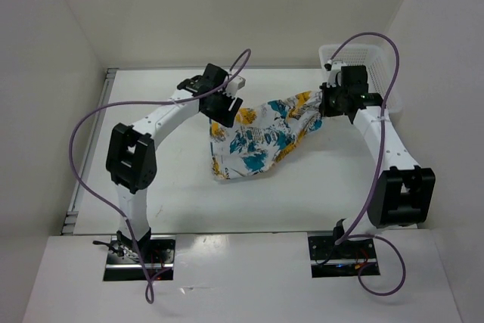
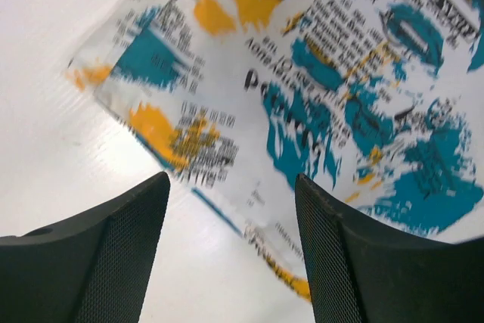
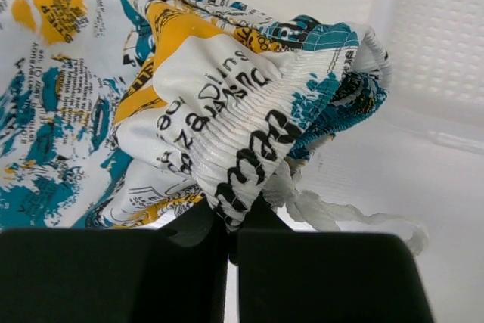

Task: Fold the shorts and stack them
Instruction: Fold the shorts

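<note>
Here your right jaws clench the shorts (image 1: pixel 261 138) by the waistband, keeping them spread across the bench (image 1: pixel 302 194); your left jaws hang released above the opposite edge, likely to pinch it

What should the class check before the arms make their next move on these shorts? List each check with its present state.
1. Right gripper shut on the shorts at the waistband: ok.
2. Left gripper open over the cloth's edge: ok.
3. Shorts lying flat: not ok, bunched at the waistband.
4. Drawstring free of the right gripper: cannot tell.
5. Shorts outside the basket: ok.
</note>
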